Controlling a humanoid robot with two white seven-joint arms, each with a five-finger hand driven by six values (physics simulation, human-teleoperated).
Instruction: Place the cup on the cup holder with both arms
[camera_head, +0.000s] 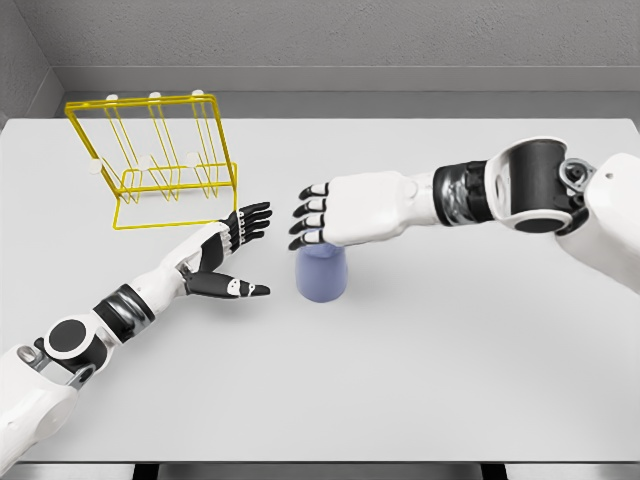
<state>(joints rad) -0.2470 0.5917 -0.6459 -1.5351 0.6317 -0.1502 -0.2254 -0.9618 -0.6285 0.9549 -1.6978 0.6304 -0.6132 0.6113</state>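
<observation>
No readable text, labels or numbers anywhere.

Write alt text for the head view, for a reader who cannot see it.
The right hand reaches in over a blue cup at the middle of a white table, fingers extended and not gripping it. The left hand lies open just left of the cup, and a yellow wire cup holder stands at the far left.

The tabletop (450, 350) is bare in front and to the right. The right hand (325, 215) hangs over the blue cup (321, 275), closing its top. Between cup and yellow wire rack (155, 160) lies the left hand (225, 250), fingers spread, narrowing that passage.
</observation>
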